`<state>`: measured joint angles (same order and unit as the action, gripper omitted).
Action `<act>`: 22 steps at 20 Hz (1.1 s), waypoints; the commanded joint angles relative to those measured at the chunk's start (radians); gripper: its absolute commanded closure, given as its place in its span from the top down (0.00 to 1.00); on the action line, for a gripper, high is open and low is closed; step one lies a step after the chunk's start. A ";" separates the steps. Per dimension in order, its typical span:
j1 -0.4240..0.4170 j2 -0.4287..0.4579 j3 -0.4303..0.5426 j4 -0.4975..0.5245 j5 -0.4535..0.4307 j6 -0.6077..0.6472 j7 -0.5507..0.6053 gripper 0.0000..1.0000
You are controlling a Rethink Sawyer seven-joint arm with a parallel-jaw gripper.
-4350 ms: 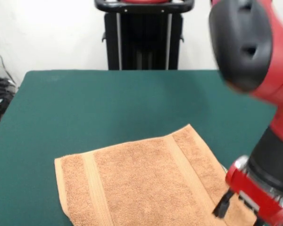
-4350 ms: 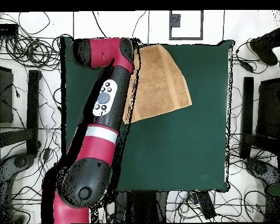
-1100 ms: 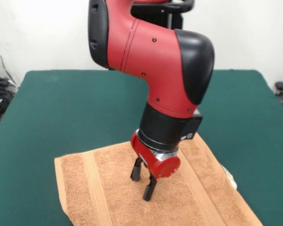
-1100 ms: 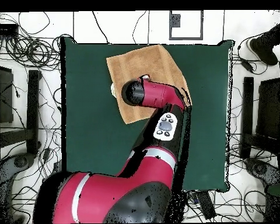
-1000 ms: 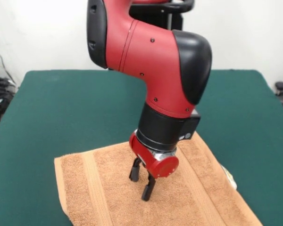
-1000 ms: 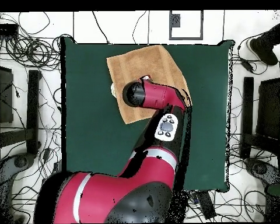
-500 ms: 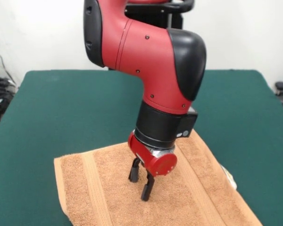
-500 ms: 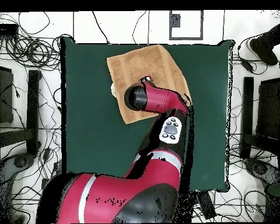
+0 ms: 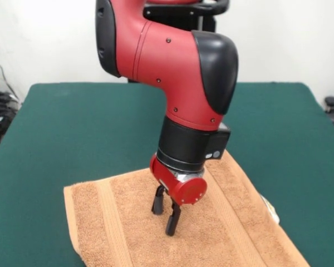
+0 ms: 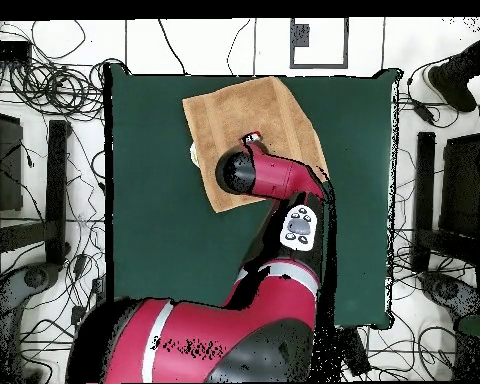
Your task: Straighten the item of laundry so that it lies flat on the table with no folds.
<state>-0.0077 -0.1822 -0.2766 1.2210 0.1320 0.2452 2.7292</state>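
Now hovering over towel [image 9: 211,228] centre, fingers [image 9: 172,219] slightly spread, gripping nothing. Towel at counter [image 9: 72,122] 6 o'clock edge, apparently flat. Next: probably retract, check for folds.

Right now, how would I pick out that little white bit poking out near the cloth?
Start with the dark green table, then find the orange-tan towel spread at its near edge under the gripper. At the towel's right edge a small white tag sticks out onto the green, the only white thing there.
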 commanded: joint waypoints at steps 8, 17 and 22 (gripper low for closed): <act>-0.024 0.128 0.137 0.232 -0.072 -0.038 0.022 1.00; 0.003 0.140 0.101 0.262 -0.070 -0.061 0.050 1.00; -0.028 0.142 0.135 0.293 -0.088 -0.101 0.028 1.00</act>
<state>-0.0206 -0.2044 -0.2525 1.2833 0.1289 0.1483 2.7292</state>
